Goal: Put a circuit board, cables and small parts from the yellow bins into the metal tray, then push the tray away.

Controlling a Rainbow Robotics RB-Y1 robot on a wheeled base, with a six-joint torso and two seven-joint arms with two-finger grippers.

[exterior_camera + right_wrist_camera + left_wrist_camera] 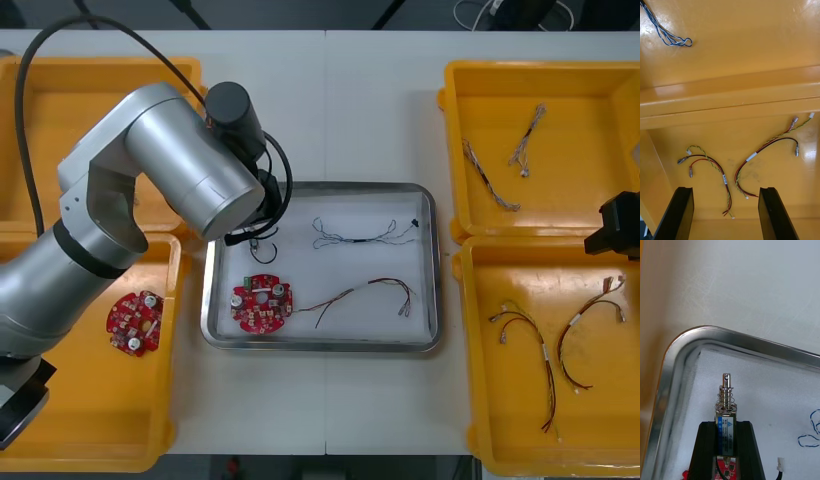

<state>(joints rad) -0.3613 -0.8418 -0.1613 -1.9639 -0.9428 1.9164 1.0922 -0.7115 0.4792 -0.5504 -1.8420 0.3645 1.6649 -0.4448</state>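
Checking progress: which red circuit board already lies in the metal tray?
The board near the left claw, beside the red and yellow cable in the tray; the other board lies in a left yellow bin.

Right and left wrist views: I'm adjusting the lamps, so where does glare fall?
Right wrist view: a bright patch on the yellow bin floor beside the red and yellow cables, which show plainly. Left wrist view: the metal tray rim shines at its corner, and the small metal part in the left gripper glints.
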